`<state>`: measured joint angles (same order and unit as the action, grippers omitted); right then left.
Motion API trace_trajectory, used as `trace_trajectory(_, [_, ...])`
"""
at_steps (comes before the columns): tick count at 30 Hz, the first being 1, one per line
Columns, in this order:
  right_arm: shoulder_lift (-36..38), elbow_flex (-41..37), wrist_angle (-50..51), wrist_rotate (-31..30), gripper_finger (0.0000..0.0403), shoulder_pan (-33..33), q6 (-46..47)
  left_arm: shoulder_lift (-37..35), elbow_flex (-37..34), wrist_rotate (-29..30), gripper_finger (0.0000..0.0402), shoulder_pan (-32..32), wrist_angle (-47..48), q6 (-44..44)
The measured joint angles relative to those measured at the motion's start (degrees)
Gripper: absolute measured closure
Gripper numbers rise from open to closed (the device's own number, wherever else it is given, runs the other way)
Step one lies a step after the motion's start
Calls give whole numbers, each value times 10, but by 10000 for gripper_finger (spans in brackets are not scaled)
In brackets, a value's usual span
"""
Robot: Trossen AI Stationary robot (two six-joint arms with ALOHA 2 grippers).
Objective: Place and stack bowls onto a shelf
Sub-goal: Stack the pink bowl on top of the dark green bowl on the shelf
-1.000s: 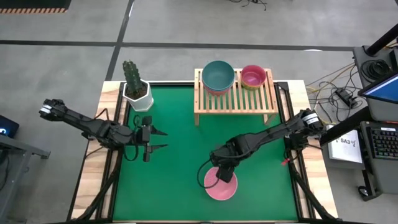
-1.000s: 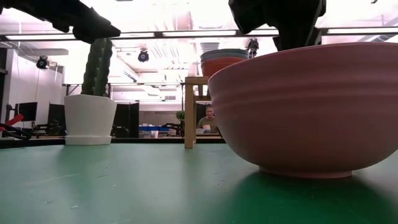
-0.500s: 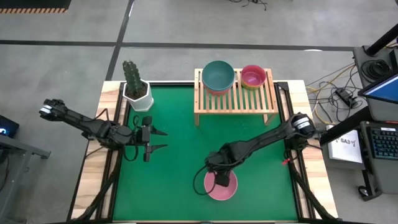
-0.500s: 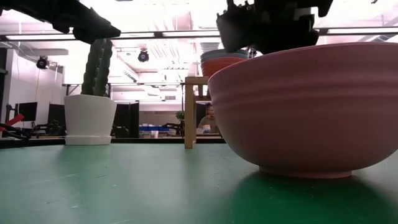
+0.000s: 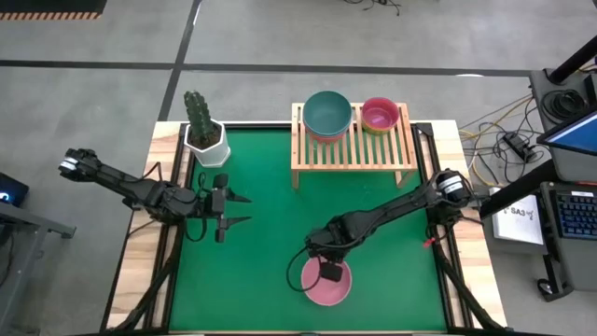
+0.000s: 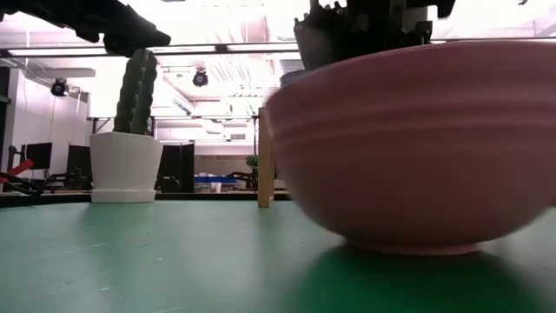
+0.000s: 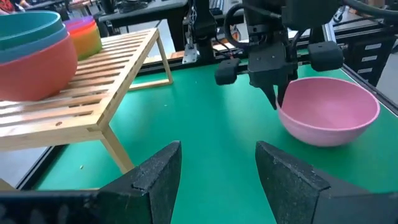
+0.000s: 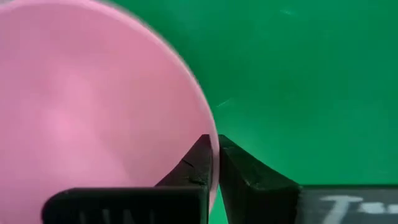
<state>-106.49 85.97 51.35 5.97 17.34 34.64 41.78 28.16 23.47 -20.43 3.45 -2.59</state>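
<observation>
Lower centre of the high view: right end effector (image 5: 328, 273) clenched on the rim of the round pink plastic bowl (image 5: 326, 285). Light, stiff, slippery; rim pinch suits. Left end effector (image 5: 238, 210) released.

The right gripper (image 5: 328, 272) sits at the near middle of the green mat (image 5: 261, 233), its fingers either side of the rim of the round pink plastic bowl (image 5: 326, 285); far beyond it stands the low light-wood slatted shelf (image 5: 353, 147), bearing a stack topped by a teal bowl (image 5: 327, 111) with a smaller stack (image 5: 380, 114) beside it; well to its left hovers the left gripper (image 5: 233, 209); beyond that, at the mat's far left corner, the white cactus pot (image 5: 206, 136).
</observation>
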Motion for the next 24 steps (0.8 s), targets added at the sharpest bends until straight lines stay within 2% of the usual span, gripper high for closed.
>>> trace_trajectory(6, [41, 9, -30, 24, 393, -22, -3, 0, 0, 0, 212, 0, -3, -1])
trace_trajectory(11, [86, 67, -32, -19, 394, -48, -38, -1, 0, 0, 212, 0, -5, -3])
trace_trajectory(18, [140, 211, 14, -171, 394, -102, -91, -2, 0, 0, 212, 0, -6, -3])
trace_trajectory(22, [156, 299, 80, -288, 394, -151, -67, -2, 0, 0, 212, 0, -8, -5])
trace_trajectory(24, [159, 338, 128, -328, 394, -184, -57, -2, 0, 0, 212, 0, -9, -7])
